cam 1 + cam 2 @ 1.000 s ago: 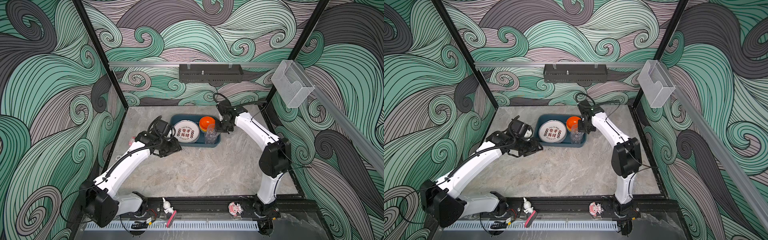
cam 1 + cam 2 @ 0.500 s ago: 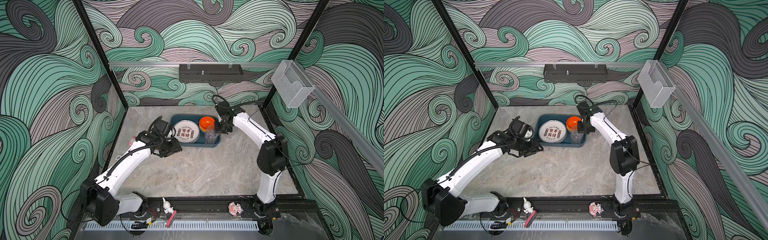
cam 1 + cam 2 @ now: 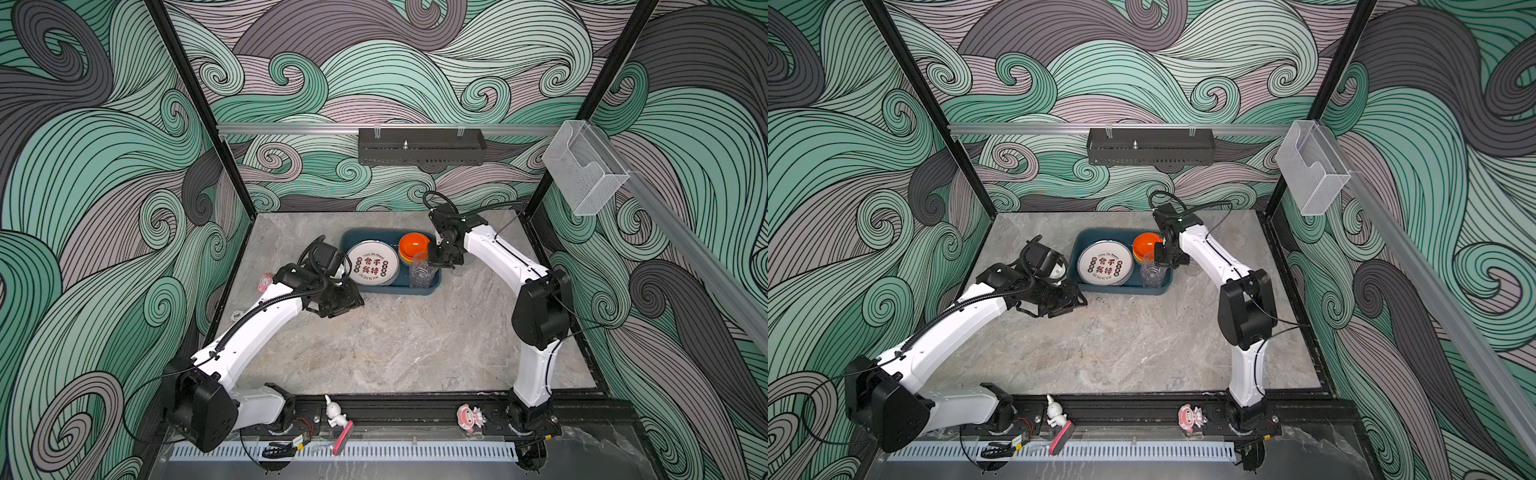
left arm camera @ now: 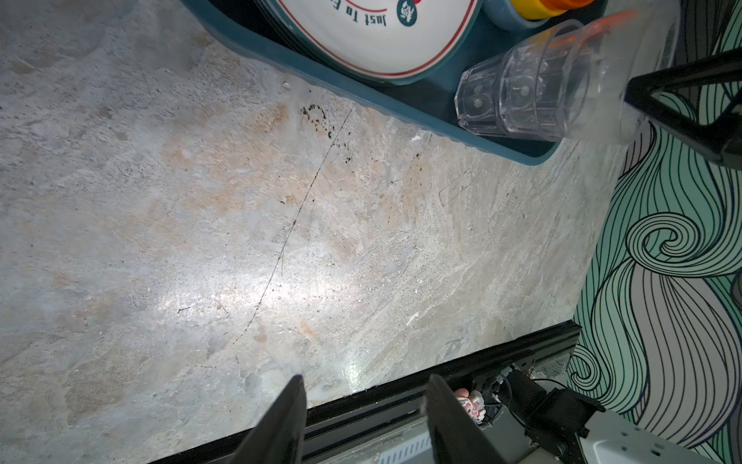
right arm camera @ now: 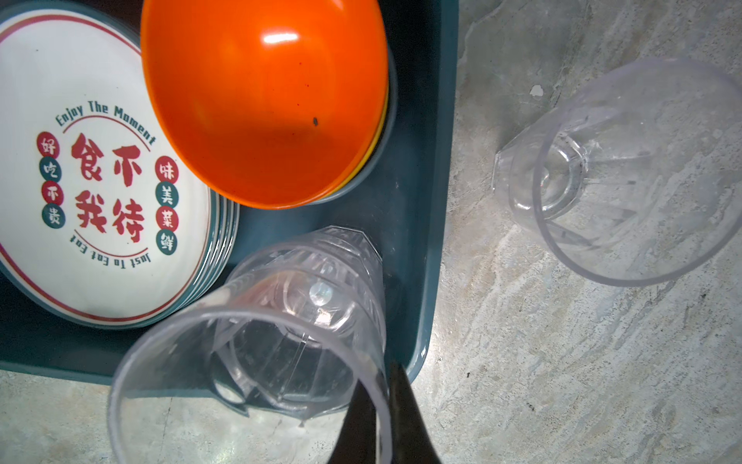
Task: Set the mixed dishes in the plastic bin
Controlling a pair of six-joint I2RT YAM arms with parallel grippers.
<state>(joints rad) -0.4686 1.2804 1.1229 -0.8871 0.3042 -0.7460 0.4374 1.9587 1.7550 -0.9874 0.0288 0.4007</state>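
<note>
Marbled tabletop (image 3: 395, 340): tumbler (image 5: 281, 321) rim pinched in narrow right gripper (image 5: 377, 385), apparently just settled into bin (image 5: 417, 225) corner beneath it; left gripper (image 4: 366, 379) half-open, empty; second tumbler (image 5: 626, 172) yet to go, beside right gripper.

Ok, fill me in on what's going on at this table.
Two robot arms are loading dishes into a teal plastic bin. A stack of printed plates and some nested bowls, with an orange bowl on top, already sit inside. The right claw pinches the rim of a clear tumbler in the bin's corner, apparently nested in another one. The left claw hangs open and empty over the table beside the bin. A loose tumbler stands on the table outside the bin.
</note>
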